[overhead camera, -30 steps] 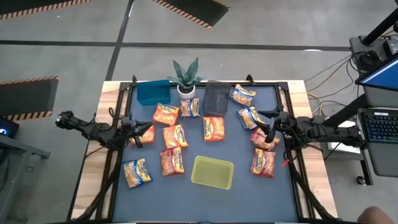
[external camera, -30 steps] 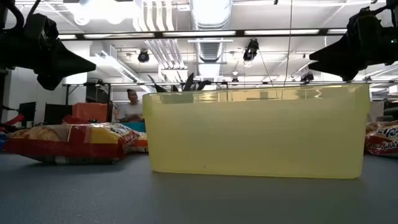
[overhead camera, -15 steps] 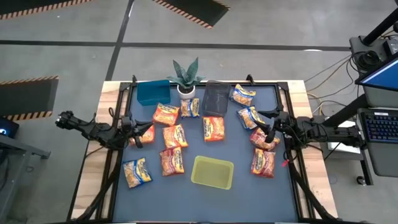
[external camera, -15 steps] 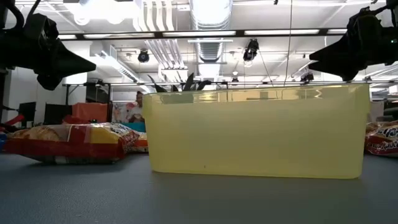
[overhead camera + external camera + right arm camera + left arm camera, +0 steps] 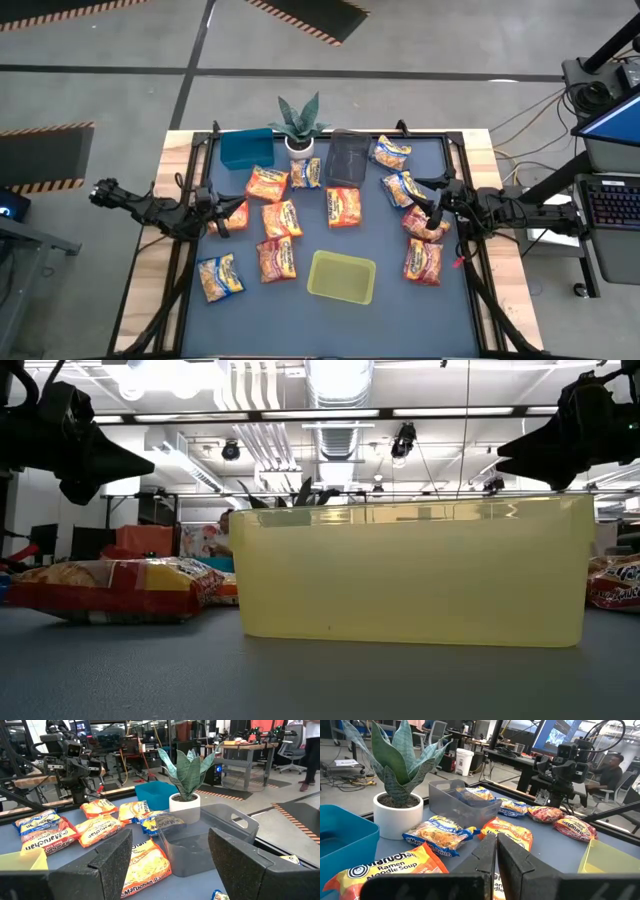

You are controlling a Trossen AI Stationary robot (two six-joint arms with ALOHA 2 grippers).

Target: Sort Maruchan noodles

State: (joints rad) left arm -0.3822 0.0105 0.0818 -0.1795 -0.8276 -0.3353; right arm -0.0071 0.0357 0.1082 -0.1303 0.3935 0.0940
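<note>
Though loose and unsorted, all flat on the dark surface (image 5: 400,310): Maruchan noodles (image 5: 343,206), about a dozen packets, fanned to the left of, beyond and to the right of the yellow-green bin (image 5: 318,264). None inside that bin; bare from above.

Farther beyond the yellow-green bin, a dark clear bin (image 5: 347,158), with packets just beside it on either side. Beyond and to the left of the yellow-green bin, a blue bin (image 5: 246,148), also bare inside. Between those two, a potted plant (image 5: 299,125).

Left tool (image 5: 222,222) left of the yellow-green bin, over a packet near the surface's edge, fingers pressed together on nothing. Right tool (image 5: 433,215) right of the yellow-green bin, above a red packet, spread wide and holding nothing.

From table height, mostly the yellow-green bin's translucent wall, packets peeking past both ends, other bins mostly hidden. From the right wrist, the clear bin's bare floor. From the left wrist, a packet seen at the clear bin's wall, inside or behind impossible to tell.
</note>
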